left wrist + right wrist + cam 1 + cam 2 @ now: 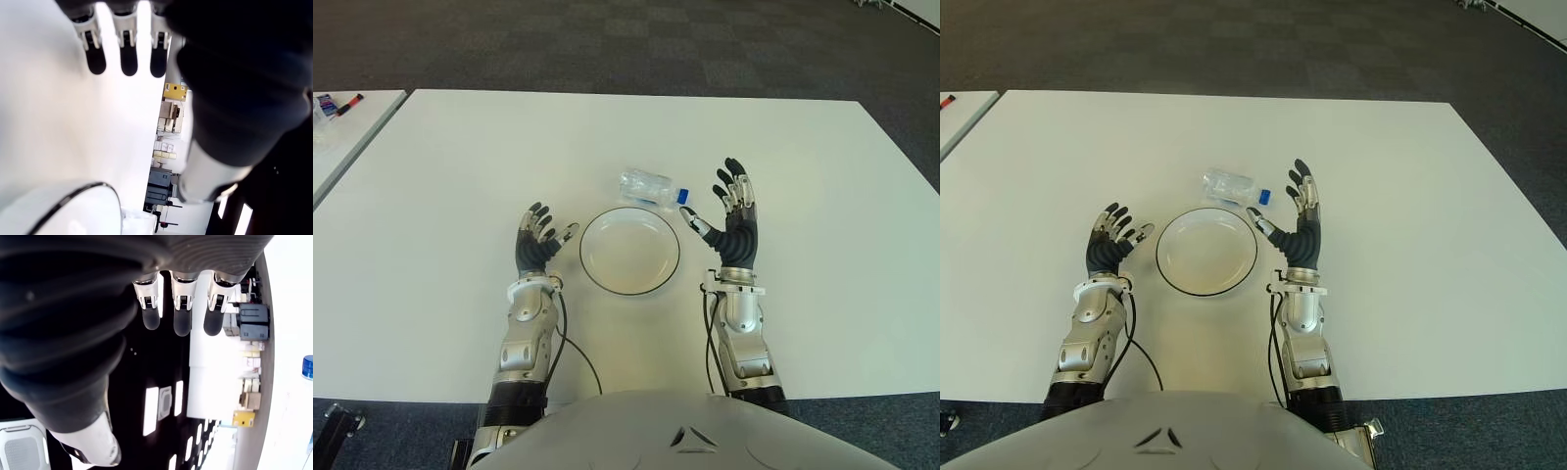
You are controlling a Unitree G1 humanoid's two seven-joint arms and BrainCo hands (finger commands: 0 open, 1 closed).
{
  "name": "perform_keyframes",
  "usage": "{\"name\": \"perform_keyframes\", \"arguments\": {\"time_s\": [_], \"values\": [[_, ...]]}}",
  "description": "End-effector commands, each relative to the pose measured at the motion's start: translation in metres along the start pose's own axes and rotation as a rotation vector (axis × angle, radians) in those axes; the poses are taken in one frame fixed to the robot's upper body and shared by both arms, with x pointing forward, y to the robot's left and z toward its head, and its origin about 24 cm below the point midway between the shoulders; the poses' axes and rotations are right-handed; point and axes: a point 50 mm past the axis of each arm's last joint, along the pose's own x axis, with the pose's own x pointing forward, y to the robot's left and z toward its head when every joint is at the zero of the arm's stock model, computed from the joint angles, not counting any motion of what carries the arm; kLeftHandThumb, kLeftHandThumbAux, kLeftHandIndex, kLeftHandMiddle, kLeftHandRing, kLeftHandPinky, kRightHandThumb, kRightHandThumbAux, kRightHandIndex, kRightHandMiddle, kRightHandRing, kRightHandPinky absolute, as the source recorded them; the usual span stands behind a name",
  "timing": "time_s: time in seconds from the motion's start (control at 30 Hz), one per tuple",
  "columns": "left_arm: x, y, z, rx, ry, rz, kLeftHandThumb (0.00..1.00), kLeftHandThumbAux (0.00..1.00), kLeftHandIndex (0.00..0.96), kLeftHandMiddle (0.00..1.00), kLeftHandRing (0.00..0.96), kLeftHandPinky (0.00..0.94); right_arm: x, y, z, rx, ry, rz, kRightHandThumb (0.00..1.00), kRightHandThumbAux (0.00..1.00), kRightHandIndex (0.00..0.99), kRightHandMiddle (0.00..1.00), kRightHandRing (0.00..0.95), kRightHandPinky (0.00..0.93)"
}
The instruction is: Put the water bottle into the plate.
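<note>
White table (460,176), large, fills most of both eye views; dark carpet floor (607,39) beyond far edge. Second white table (342,127) at far left, cut off by frame, w/ a red-capped marker (350,102) on it.

Plate (629,251): round, white, thin dark rim, empty, centred betw. the two hands. In left wrist view only an arc of the rim shows.

Right hand (732,217): raised just right of plate, palm facing inward, fingers extended & spread, thumb out toward bottle cap; holds nothing. Right wrist view: three fingertips straight, nothing betw. them.

Left hand (540,243): lower, just left of plate, fingers loosely spread, holds nothing. Can't tell if it touches the tabletop.

Water bottle (649,187): clear plastic, small, lying on its side on table just beyond plate's far rim, blue cap (683,195) pointing toward right hand. Not in plate. Body transparent, so outline faint vs. white table; label/contents not readable. Cap close to right thumb; contact can't be told. Right wrist view catches the blue cap and part of the clear body at frame edge.
</note>
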Motion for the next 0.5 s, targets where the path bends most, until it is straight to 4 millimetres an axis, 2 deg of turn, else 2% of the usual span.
{"name": "perform_keyframes", "arguments": {"time_s": [0.03,0.17,0.23,0.33,0.43,0.5], "values": [[-0.001,-0.011,-0.003,-0.04,0.015,-0.018,0.027,0.952,0.145,0.156,0.141,0.172,-0.003,0.007,-0.001,0.034,0.036,-0.031,0.132,0.904,0.082,0.101,0.107,0.162],[-0.001,-0.011,-0.003,-0.038,0.015,-0.018,0.027,0.949,0.147,0.158,0.142,0.173,-0.003,0.007,0.0,0.015,0.028,-0.028,0.137,0.91,0.088,0.105,0.112,0.169],[-0.001,-0.011,-0.003,-0.037,0.015,-0.017,0.027,0.947,0.148,0.159,0.142,0.174,-0.002,0.006,0.002,-0.03,0.016,-0.02,0.171,0.901,0.094,0.112,0.117,0.18],[-0.001,-0.011,-0.004,-0.037,0.016,-0.016,0.027,0.945,0.149,0.16,0.143,0.175,0.0,0.003,0.004,-0.111,0.003,-0.008,0.261,0.858,0.109,0.128,0.131,0.207],[-0.001,-0.012,-0.004,-0.037,0.015,-0.015,0.028,0.942,0.152,0.16,0.144,0.176,0.001,-0.004,0.007,-0.234,-0.014,0.011,0.359,0.779,0.137,0.168,0.183,0.281],[-0.001,-0.012,-0.004,-0.036,0.015,-0.014,0.029,0.94,0.152,0.16,0.144,0.175,0.002,-0.007,0.008,-0.296,-0.024,0.021,0.389,0.75,0.147,0.183,0.202,0.304]]}}
